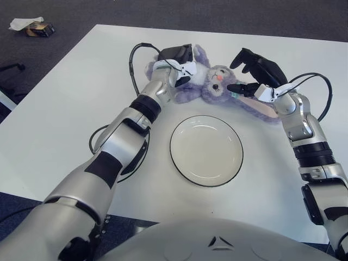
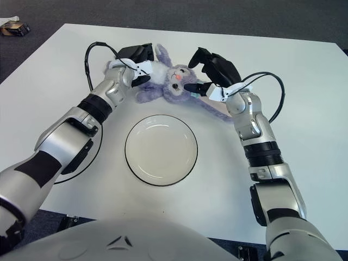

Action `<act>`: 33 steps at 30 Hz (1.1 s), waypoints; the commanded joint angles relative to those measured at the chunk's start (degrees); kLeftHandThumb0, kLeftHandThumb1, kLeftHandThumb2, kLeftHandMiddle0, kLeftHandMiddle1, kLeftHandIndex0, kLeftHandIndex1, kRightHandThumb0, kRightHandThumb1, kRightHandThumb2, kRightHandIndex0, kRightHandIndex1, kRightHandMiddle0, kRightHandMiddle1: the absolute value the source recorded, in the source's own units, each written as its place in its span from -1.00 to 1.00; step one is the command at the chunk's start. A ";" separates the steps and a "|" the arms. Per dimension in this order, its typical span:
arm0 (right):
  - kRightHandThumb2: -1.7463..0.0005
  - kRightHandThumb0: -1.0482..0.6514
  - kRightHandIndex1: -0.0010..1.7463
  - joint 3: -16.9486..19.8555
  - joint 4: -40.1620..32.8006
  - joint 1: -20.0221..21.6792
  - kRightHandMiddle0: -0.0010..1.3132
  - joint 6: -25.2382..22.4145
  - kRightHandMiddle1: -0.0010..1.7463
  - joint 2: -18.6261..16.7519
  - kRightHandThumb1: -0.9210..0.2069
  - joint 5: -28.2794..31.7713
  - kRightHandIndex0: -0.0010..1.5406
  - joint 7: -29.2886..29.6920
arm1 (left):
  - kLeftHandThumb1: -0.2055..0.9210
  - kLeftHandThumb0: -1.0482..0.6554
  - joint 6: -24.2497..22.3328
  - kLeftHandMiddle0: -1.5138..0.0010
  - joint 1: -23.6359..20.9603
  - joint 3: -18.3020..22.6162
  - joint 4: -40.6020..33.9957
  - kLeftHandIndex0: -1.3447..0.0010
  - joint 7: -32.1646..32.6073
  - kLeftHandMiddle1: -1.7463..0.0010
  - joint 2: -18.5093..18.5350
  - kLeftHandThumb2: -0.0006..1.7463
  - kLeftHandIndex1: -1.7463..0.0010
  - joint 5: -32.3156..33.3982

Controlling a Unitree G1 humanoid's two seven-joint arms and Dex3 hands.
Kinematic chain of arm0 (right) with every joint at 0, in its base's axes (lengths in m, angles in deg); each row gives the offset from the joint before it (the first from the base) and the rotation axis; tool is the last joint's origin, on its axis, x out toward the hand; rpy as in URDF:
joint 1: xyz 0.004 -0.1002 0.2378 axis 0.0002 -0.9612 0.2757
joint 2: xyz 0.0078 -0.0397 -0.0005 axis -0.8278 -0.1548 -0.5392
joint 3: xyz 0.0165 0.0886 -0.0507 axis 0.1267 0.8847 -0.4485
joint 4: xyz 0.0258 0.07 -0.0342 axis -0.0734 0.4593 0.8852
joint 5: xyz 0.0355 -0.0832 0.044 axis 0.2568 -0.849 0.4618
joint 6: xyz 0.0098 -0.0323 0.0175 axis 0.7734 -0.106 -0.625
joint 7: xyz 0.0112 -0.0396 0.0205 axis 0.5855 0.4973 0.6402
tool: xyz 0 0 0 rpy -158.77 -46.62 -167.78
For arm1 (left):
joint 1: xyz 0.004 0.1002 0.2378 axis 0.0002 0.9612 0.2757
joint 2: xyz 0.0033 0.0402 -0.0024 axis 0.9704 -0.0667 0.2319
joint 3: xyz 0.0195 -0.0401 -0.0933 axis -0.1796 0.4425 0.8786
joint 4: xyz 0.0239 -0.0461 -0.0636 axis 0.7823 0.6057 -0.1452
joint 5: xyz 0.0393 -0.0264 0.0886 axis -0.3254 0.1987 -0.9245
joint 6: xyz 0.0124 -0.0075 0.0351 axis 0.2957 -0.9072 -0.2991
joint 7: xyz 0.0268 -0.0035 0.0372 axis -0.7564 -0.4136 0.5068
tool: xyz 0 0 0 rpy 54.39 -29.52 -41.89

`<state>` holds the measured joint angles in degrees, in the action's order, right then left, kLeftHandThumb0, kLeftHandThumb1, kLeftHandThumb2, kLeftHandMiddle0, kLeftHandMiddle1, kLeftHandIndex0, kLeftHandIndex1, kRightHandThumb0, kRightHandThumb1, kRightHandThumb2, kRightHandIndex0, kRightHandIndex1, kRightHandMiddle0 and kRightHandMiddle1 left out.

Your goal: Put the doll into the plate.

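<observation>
At the near middle of the white table lies the plate, round, pale, dark-rimmed and holding nothing. From the plate, the doll is at about 12 o'clock, flat on the table top and apart from the plate's rim: a purple plush rabbit with a pink nose, its body toward 10 o'clock and its long ears trailing toward 2 o'clock.

The left hand reaches in from 8 o'clock and sits on the doll's body end, its dark fingers curled down into the plush in a grasp. The right hand comes in from 4 o'clock and hovers beside the doll's head and ear roots, fingers spread apart with one fingertip close to the face; the ears show beneath its wrist. Black cables loop off both wrists onto the table.

Farther off, at 10 o'clock on the dark floor, lies a small box with a scrap of white paper touching it.
</observation>
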<state>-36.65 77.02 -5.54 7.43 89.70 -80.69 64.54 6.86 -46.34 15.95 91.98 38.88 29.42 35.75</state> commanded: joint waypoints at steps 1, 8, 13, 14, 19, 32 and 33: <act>0.60 -0.78 0.25 -0.93 0.87 1.23 -1.00 -1.52 0.10 1.01 -1.00 -1.16 -0.96 -1.05 | -0.72 0.23 -1.26 -0.19 1.89 -0.21 -0.39 0.01 -0.71 -0.90 -1.38 0.95 -1.00 0.61; 0.69 -0.86 -0.03 -2.72 1.81 2.50 -1.00 -5.66 -0.11 1.69 -1.00 -3.07 -1.00 -4.04 | -0.71 0.23 -2.14 -0.18 1.50 1.03 0.79 0.02 2.05 -0.93 -3.41 0.95 -1.00 1.41; 0.71 -0.93 -0.39 -3.86 3.27 3.59 -1.00 -6.54 -0.36 2.19 -1.00 -3.48 -1.00 -5.95 | -0.74 0.23 -1.58 -0.20 0.44 1.65 3.88 0.00 4.62 -0.92 -4.70 0.97 -1.00 2.01; 0.70 -0.96 -0.51 -4.03 3.41 3.73 -1.00 -6.61 -0.44 2.29 -1.00 -3.46 -1.00 -6.26 | -0.76 0.23 -1.41 -0.21 0.22 1.68 4.49 -0.01 5.04 -0.92 -4.88 0.98 -1.00 2.08; 0.66 -0.99 -0.86 -4.83 5.30 4.71 -1.00 -6.57 -0.67 2.56 -1.00 -3.33 -1.00 -7.30 | -0.79 0.23 -1.20 -0.24 -1.06 2.01 7.88 -0.03 7.57 -0.90 -6.28 1.00 -1.00 2.55; 0.66 -1.00 -1.00 -5.91 7.18 5.75 -1.00 -11.88 -0.84 1.63 -1.00 -2.66 -1.00 -10.86 | -0.92 0.23 -0.80 -0.42 -2.51 3.01 10.90 -0.20 11.50 -0.53 -8.81 0.96 -1.00 3.61; 0.67 -1.00 -1.00 -6.12 7.18 5.87 -1.00 -12.46 -0.84 1.60 -1.00 -2.79 -1.00 -11.25 | -0.93 0.23 -0.72 -0.43 -2.54 3.02 10.94 -0.23 11.61 -0.48 -8.85 0.95 -1.00 3.63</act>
<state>-42.15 83.73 -1.25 -3.15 91.35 -83.45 54.83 5.86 -49.14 18.96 101.50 51.03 21.52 38.45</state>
